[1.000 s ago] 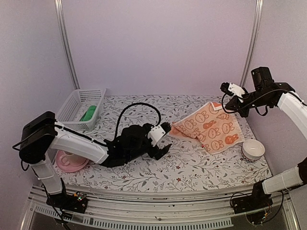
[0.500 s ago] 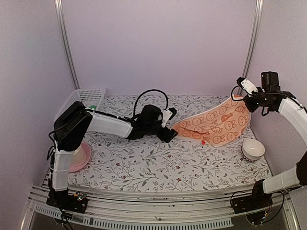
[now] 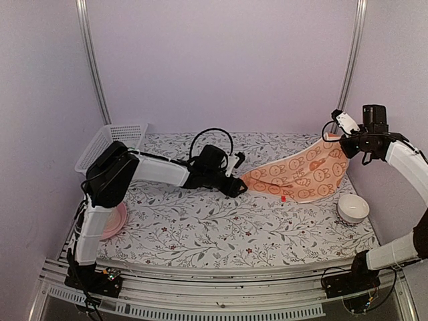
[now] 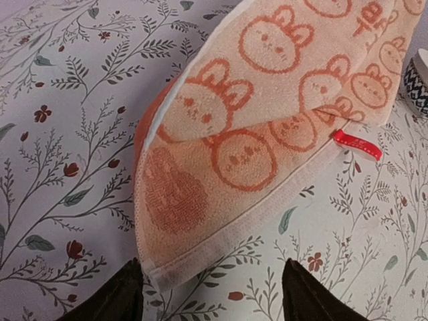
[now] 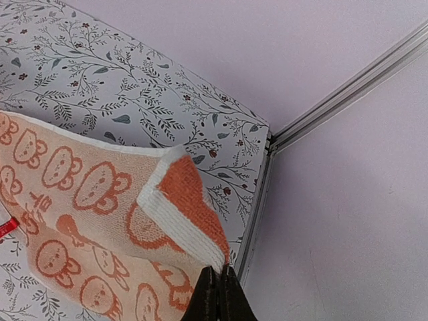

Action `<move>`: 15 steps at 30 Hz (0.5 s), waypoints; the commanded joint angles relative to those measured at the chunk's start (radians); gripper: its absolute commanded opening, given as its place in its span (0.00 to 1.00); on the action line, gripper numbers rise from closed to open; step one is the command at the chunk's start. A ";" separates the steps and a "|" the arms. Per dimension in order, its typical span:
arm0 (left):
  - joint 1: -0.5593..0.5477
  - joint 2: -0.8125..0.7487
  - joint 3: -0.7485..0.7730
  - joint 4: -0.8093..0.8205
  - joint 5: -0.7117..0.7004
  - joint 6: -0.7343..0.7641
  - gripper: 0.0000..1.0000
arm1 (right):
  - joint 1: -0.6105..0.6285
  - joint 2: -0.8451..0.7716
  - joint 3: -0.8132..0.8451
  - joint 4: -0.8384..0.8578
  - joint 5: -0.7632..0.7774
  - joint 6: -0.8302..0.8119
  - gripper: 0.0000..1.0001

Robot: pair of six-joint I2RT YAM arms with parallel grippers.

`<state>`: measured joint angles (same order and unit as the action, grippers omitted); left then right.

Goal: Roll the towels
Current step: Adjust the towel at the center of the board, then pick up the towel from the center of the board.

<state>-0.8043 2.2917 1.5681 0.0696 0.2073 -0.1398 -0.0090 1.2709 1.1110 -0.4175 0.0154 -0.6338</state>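
Overhead, the rabbit-print towel stretches across the far right part of the floral counter — its right corner raised in the air, its left end down on the surface. The right tool is clenched on that raised corner. In the right wrist view its dark jaws are pressed together on the white hem, and the cloth folds over and hangs away to the left. From there the towel slopes down, peach with orange rabbit faces, sagging in the middle with a fold along its length. A red tag sticks out of the lower hem (it shows as a small red speck from above).

The left tool sits low at the towel's left end, released — its two dark fingers stand well apart, the hem of the lowest corner lying just ahead of the gap between them. One finger is right beside that corner; whether it touches the cloth I cannot tell. The left arm reaches over the counter from the left side.

A white bowl with a dark patterned band stands near the right edge, just beyond the towel's sag. A pink plate lies at the left edge, partly behind the left arm, and a white basket stands at the far left corner.
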 commanded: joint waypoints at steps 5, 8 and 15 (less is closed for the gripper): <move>0.043 0.048 0.015 -0.013 0.063 -0.071 0.63 | -0.002 -0.024 -0.020 0.055 0.026 0.017 0.02; 0.051 0.051 0.010 -0.008 0.061 -0.091 0.62 | -0.002 -0.027 -0.023 0.058 0.023 0.019 0.02; 0.057 0.046 0.001 -0.008 0.046 -0.108 0.61 | -0.002 -0.033 -0.029 0.062 0.020 0.019 0.02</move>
<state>-0.7589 2.3306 1.5688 0.0601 0.2485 -0.2298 -0.0090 1.2705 1.0981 -0.3870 0.0254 -0.6273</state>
